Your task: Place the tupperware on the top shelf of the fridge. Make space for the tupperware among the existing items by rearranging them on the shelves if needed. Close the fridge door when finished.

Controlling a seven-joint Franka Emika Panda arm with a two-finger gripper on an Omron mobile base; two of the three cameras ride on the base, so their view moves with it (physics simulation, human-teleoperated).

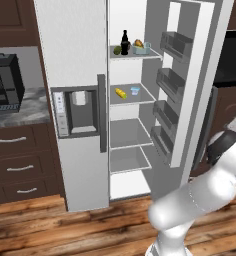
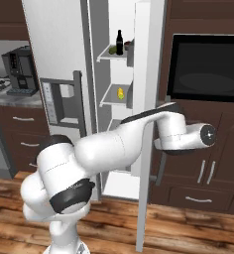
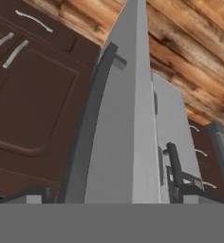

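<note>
- My end effector [image 3: 111,192] stands wide open and holds nothing; the outer face of the open fridge door [image 3: 118,137] lies between its tips.
- The tupperware [image 1: 141,48] sits at the right end of the top shelf [image 1: 152,55], beside the dark bottle [image 1: 124,42] and green item [image 1: 117,50].

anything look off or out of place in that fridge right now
Nothing spilled, tipped or damaged. The tupperware sits on the top shelf beside the dark bottle; the fridge door just stands wide open.
</note>
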